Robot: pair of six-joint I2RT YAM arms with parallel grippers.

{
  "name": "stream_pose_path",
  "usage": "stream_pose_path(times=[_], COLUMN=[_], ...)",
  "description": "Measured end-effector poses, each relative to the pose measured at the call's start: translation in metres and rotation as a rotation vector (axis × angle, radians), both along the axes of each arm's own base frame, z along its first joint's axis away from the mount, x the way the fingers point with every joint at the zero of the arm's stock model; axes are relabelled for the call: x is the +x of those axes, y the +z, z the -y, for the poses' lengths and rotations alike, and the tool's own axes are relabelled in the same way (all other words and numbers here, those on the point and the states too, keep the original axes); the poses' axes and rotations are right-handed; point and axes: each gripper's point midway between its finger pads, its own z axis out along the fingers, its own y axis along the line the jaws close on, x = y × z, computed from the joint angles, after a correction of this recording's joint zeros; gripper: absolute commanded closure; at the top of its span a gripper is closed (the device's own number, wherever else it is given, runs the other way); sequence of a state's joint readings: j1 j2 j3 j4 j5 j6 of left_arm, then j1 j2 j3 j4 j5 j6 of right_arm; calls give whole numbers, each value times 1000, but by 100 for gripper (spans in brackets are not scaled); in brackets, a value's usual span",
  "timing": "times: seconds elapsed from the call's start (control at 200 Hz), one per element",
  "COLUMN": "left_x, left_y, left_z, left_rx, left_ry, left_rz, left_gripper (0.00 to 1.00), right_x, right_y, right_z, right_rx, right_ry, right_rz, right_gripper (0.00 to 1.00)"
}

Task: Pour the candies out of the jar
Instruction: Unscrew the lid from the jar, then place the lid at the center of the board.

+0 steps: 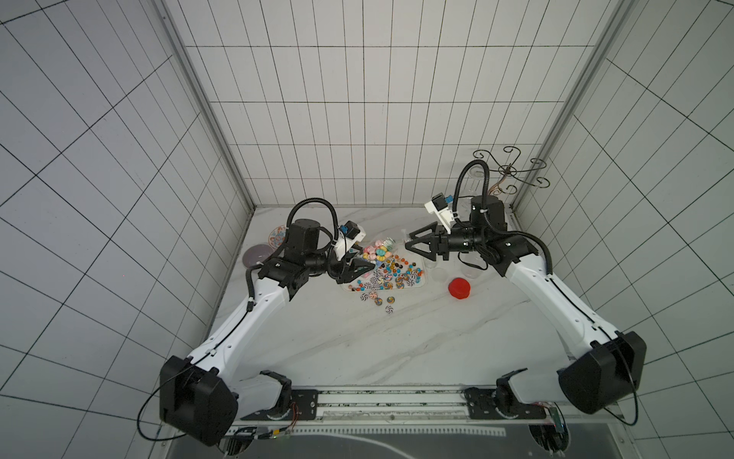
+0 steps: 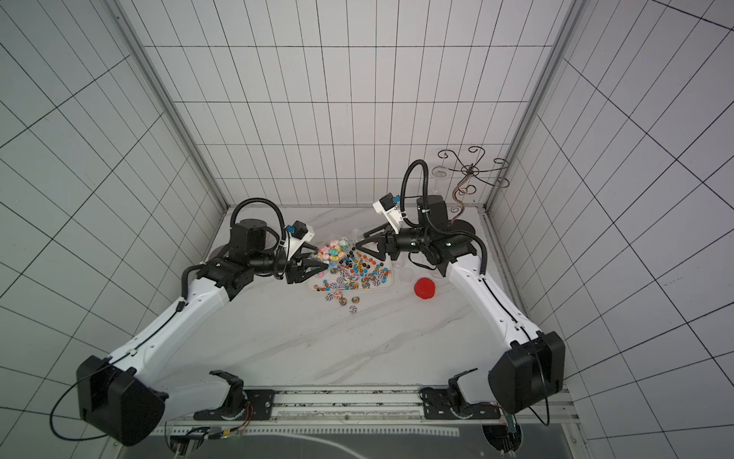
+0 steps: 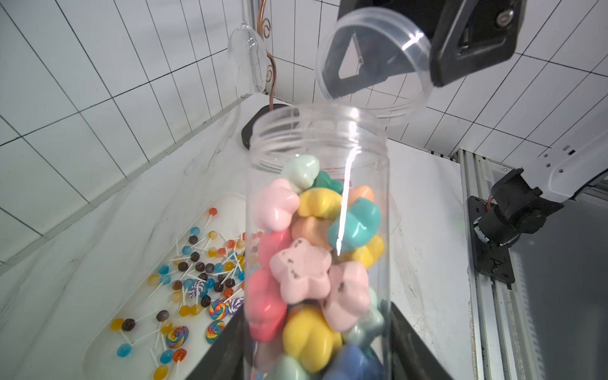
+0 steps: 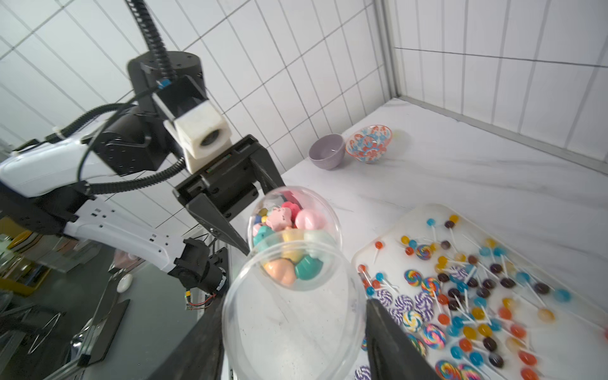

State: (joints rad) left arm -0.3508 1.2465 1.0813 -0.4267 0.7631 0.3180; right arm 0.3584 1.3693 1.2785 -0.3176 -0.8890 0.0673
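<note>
Jar (image 3: 316,131) and lid (image 3: 371,65): colourless, transparent. Candies (image 3: 301,269): pastel pink, yellow, teal and peach lumps; rainbow and purple-and-white swirl discs; blue, orange, amber and dark-brown balls on white sticks. Tray (image 4: 414,223): white. Cap (image 1: 459,288): red. Lilac bowl (image 4: 326,151); patterned bowl (image 4: 369,143), red and blue on white. Surface (image 1: 357,341): white, grey-veined.

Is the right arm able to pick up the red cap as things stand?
Probably not yet. The red cap lies uncovered near that arm, but the right gripper holds the lid, so its jaws are taken.
</note>
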Motion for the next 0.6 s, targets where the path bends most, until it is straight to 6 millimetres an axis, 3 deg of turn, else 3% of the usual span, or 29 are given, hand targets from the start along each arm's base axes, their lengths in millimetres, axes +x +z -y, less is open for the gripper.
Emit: stream_pose_path(times=[0.26,0.42,0.6], left_x=[26,31,32], left_y=[-21,-41,-54], left_z=[-10,-7,-4], left_rx=[106,209,287], left_ry=[126,163,181], left_rz=[-12,-31,-45], left_gripper=[65,67,67], right_x=[-1,-14,-35], right_y=[-97,-156,-207], right_z=[38,59,72], right_rx=[-222,-356,-483], right_ry=[-260,-376,-449], right_rz=[-203,-308,-384], right_gripper=[59,59,58])
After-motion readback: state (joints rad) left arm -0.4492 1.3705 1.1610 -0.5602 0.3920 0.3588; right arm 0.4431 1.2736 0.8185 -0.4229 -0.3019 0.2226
